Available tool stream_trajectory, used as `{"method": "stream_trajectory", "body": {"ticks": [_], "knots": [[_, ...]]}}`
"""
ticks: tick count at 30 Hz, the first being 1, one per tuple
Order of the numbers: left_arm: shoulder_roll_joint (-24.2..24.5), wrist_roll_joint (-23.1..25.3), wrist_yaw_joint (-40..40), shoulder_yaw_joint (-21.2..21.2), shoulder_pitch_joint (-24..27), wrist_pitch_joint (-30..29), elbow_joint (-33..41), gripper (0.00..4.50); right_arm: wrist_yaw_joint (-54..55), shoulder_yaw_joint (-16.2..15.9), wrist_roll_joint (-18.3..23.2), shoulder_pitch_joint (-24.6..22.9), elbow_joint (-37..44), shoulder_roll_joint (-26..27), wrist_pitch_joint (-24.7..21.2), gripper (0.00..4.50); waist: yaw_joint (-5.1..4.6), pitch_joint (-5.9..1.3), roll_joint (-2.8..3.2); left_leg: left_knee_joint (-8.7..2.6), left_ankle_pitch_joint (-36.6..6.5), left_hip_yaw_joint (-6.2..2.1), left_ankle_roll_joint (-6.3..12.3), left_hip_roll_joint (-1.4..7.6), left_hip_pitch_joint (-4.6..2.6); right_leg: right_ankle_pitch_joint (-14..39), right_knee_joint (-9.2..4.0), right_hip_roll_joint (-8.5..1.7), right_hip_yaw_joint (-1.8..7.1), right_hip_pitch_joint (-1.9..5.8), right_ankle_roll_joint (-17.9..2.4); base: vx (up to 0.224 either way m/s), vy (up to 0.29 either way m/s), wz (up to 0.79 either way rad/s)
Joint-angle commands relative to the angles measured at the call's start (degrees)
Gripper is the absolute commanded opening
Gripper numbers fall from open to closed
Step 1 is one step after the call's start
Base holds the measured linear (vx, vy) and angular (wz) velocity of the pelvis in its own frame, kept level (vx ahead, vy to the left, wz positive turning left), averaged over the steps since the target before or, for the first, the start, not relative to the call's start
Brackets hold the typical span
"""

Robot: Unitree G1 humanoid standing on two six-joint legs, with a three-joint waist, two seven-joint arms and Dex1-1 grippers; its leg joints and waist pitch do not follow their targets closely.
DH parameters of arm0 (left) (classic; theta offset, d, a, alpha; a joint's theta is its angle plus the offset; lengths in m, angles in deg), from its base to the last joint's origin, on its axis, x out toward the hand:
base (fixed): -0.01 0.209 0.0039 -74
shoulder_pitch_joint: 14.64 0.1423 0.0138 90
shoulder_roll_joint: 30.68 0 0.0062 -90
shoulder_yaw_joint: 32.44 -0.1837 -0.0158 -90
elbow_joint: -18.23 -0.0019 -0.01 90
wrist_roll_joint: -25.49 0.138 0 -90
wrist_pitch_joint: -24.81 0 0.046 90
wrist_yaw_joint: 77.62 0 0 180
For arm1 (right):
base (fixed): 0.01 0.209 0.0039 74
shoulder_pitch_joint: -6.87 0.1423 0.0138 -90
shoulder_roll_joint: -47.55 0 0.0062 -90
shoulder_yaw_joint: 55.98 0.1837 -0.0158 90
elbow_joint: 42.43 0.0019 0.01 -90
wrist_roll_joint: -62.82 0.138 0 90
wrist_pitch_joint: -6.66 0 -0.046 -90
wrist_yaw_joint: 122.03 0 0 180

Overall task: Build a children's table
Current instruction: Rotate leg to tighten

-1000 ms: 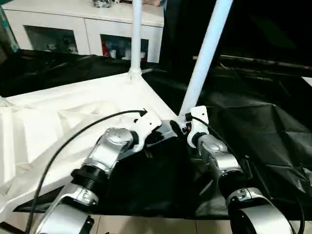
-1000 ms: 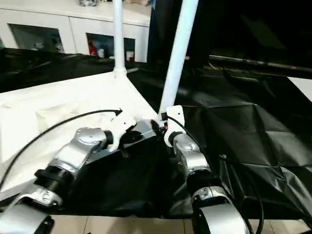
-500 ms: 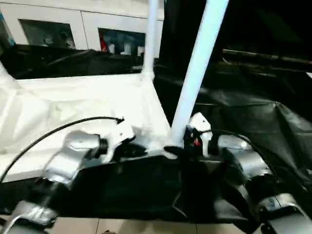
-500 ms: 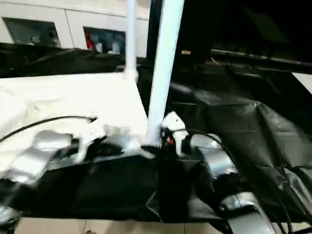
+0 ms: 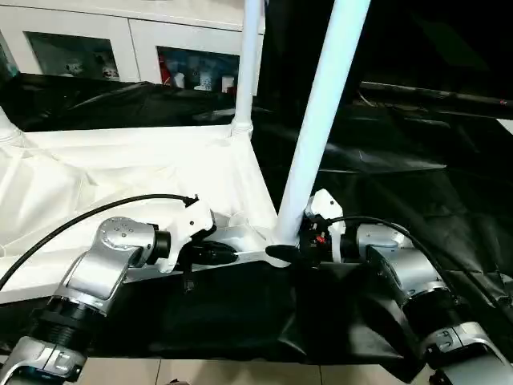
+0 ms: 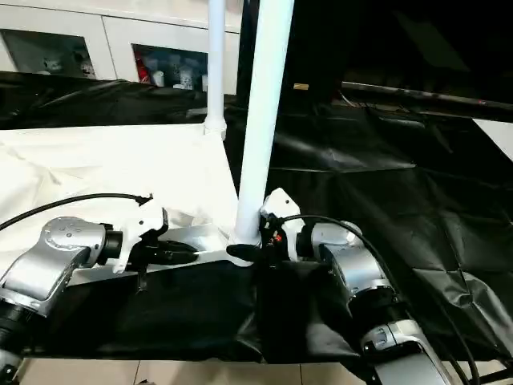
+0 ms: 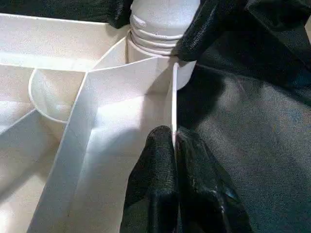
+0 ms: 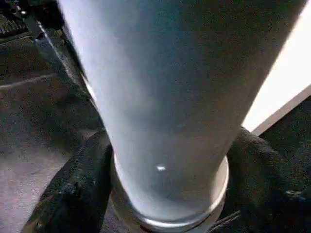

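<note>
The children's table lies upside down on the black-covered bench, 2 legs upright. The near leg stands in its corner socket; the right tool grasps its base. The left tool is clenched on the tabletop's rim.

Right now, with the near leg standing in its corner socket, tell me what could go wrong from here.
1. The right gripper straddles the base of the near leg. A sideways push might cock the leg in its socket.
2. The left gripper pinches only the thin rim of the table top. It may slip off, and the top could then turn with the leg.
3. The black cover is creased. The top could slide on it.
</note>
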State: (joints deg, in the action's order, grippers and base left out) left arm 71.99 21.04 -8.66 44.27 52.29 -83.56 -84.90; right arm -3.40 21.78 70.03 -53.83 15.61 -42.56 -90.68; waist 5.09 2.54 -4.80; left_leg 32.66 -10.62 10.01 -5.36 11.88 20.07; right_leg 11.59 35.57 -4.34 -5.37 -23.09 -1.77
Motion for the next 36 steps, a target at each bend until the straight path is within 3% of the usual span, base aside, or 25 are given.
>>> {"method": "stream_trajectory", "body": {"ticks": [1,5,9,10,12,13,15,16,17,19,21,22,23,25,27,28,29,30,33,34,36], "knots": [[-1.4,-3.8,4.3,-1.8,1.0,-0.1,2.7,0.00,0.5,0.2,0.3,-0.1,0.5,-0.6,-1.2,3.03,0.25,-3.17,0.14,-3.08,-5.0,-0.07,3.20,1.65,-0.03,4.8,-3.50,-4.06,3.55,3.52,-11.0,0.000,0.000,0.00],[-1.7,-4.0,3.7,-1.9,1.0,-0.5,2.6,0.00,1.7,1.1,0.5,-0.5,0.1,0.0,-1.9,2.80,0.21,-3.19,0.08,-3.03,-4.8,-0.08,3.09,1.59,-0.01,5.0,-3.47,-4.01,3.57,3.54,-10.9,0.000,0.000,0.00],[-5.2,-0.9,-3.9,-1.4,-0.5,-0.2,-1.4,0.00,11.3,3.2,-1.1,0.3,-4.4,2.9,-1.0,2.74,0.09,-3.03,-0.05,-3.16,-5.4,-0.12,2.36,1.59,0.08,7.2,-3.72,-4.06,3.57,3.41,-10.3,0.000,0.000,0.00],[-8.5,2.4,-10.4,-2.0,-2.4,0.2,-6.0,0.00,20.7,5.0,-2.2,1.1,-7.8,5.9,-1.7,2.74,0.06,-2.94,-0.09,-3.24,-7.0,-0.15,1.20,1.62,-0.15,10.6,-4.12,-4.16,3.62,3.24,-9.6,0.000,0.000,0.00],[-9.7,3.5,-12.7,-2.3,-3.1,0.2,-7.6,0.00,24.0,5.7,-2.5,1.4,-8.9,7.1,-2.2,2.74,-0.02,-2.63,-0.08,-3.47,-9.5,-0.26,-0.33,1.48,-0.36,16.4,-4.80,-4.25,3.61,3.04,-8.1,0.000,0.000,0.00],[-11.1,4.3,-15.0,-2.5,-4.0,0.0,-9.2,0.00,27.2,6.4,-2.5,1.7,-9.8,8.4,-2.4,2.73,0.05,-2.78,-0.04,-3.41,-10.0,-0.38,-0.68,1.48,-0.28,17.8,-4.75,-4.41,3.56,3.21,-7.5,0.000,0.000,0.00],[-13.0,5.0,-17.5,-2.7,-5.2,-0.5,-11.1,0.00,31.8,7.4,-2.5,2.3,-11.1,10.2,-3.0,2.73,0.15,-2.62,0.00,-3.47,-11.5,-0.35,-0.80,1.56,-0.60,20.1,-5.29,-4.42,3.63,2.74,-6.2,0.000,0.000,0.00],[-17.2,6.4,-22.6,-3.2,-7.9,-1.1,-15.0,0.00,41.8,9.4,-2.9,4.0,-14.3,13.6,-3.4,2.73,0.08,-2.39,0.23,-3.67,-13.9,-0.49,-1.19,1.44,-0.85,24.7,-5.82,-4.52,3.56,2.40,-4.7,0.000,0.000,0.00],[-18.0,6.6,-23.5,-3.3,-8.5,-1.1,-15.8,0.00,43.5,9.6,-3.0,4.4,-14.9,14.1,-3.4,2.73,-0.13,-2.22,0.17,-3.69,-15.1,-0.44,-1.36,1.30,-0.97,26.8,-6.15,-4.42,3.50,2.17,-4.0,0.000,0.000,0.00],[-20.2,7.7,-26.4,-3.5,-10.1,-0.8,-18.2,0.00,47.8,10.0,-3.6,5.4,-16.7,15.6,-2.8,2.73,-0.07,-2.41,0.17,-3.67,-17.1,-0.71,-1.85,1.36,-1.44,29.6,-6.46,-4.67,3.35,2.11,-2.7,0.000,0.000,0.00],[-21.3,9.8,-27.4,-4.6,-11.3,0.5,-20.3,0.00,48.8,9.4,-4.6,6.1,-18.0,16.8,-1.5,2.73,0.12,-2.67,0.14,-3.69,-16.3,-0.69,-1.21,1.39,-1.35,26.1,-6.28,-4.53,3.46,2.05,-2.7,0.000,0.000,0.00],[-21.6,10.6,-27.3,-5.1,-11.7,1.3,-20.9,0.00,48.4,8.9,-5.2,6.5,-18.6,17.3,-0.9,2.73,0.14,-2.67,0.45,-3.72,-16.2,-0.66,-1.05,1.36,-1.29,25.2,-6.21,-4.48,3.50,2.07,-2.8,0.000,0.000,0.00],[-21.6,10.9,-27.2,-5.4,-11.8,2.0,-21.2,0.00,47.9,8.2,-5.7,6.7,-18.8,17.6,-0.4,2.73,0.08,-2.67,0.27,-3.84,-15.5,-0.72,-0.76,1.42,-0.81,23.6,-6.04,-4.49,3.47,2.40,-3.1,0.000,0.000,0.00],[-21.3,11.0,-26.7,-5.6,-11.8,2.3,-21.0,0.00,46.9,7.3,-6.4,6.6,-18.6,17.6,0.4,2.73,0.20,-2.75,0.21,-3.86,-15.0,-0.70,-0.53,1.45,-0.68,23.0,-5.86,-4.53,3.45,2.59,-3.2,0.000,0.000,0.00],[-20.4,10.6,-26.0,-5.1,-11.5,3.2,-20.9,0.00,44.8,8.3,-5.0,6.5,-18.2,17.5,2.0,2.73,0.28,-2.73,0.23,-3.87,-14.8,-0.68,-0.37,1.46,-0.62,22.8,-5.84,-4.60,3.47,2.62,-3.4,0.000,0.000,0.00],[-20.1,10.5,-25.8,-4.9,-11.4,3.5,-20.9,0.00,44.1,8.9,-4.2,6.5,-18.1,17.5,2.4,3.28,0.25,-2.72,0.22,-3.88,-14.9,-0.65,-0.29,1.44,-0.62,23.4,-5.91,-4.59,3.48,2.58,-3.3,0.000,0.000,0.00],[-19.2,10.1,-25.0,-4.4,-11.0,4.3,-20.7,0.00,42.2,9.9,-2.6,6.6,-17.6,17.2,3.2,3.42,0.29,-2.72,0.22,-3.86,-15.1,-0.66,-0.21,1.45,-0.66,23.6,-5.96,-4.67,3.47,2.53,-3.3,0.000,0.000,0.00],[-18.6,9.9,-24.1,-4.1,-10.7,4.9,-20.4,0.00,40.9,10.1,-2.3,6.8,-17.3,16.7,4.0,3.42,0.30,-2.74,-0.12,-3.86,-14.8,-0.67,0.15,1.43,-0.44,23.8,-5.92,-4.66,3.44,2.70,-3.2,0.000,0.000,0.00],[-16.7,9.2,-21.3,-3.5,-9.5,6.2,-18.9,0.00,37.0,9.9,-1.8,6.9,-16.6,14.7,4.9,3.69,0.31,-2.77,0.06,-3.89,-13.7,-0.64,0.61,1.55,-0.38,22.8,-5.85,-4.70,3.49,2.68,-3.6,0.000,0.000,0.00],[-15.3,8.6,-19.3,-3.2,-8.6,7.1,-17.7,0.00,32.5,9.2,-1.6,6.6,-15.4,12.8,4.7,3.81,0.26,-2.84,-0.25,-3.85,-12.5,-0.60,1.05,1.56,-0.06,21.1,-5.65,-4.65,3.46,3.00,-4.2,0.000,0.000,0.00],[-14.2,7.9,-17.5,-3.0,-7.8,7.8,-16.7,0.00,28.7,8.4,-1.5,6.1,-14.2,11.2,4.5,3.88,0.46,-2.97,-0.09,-3.75,-11.2,-0.63,1.41,1.69,-0.07,18.9,-5.36,-4.63,3.41,3.22,-4.8,0.000,0.000,0.00]]}}
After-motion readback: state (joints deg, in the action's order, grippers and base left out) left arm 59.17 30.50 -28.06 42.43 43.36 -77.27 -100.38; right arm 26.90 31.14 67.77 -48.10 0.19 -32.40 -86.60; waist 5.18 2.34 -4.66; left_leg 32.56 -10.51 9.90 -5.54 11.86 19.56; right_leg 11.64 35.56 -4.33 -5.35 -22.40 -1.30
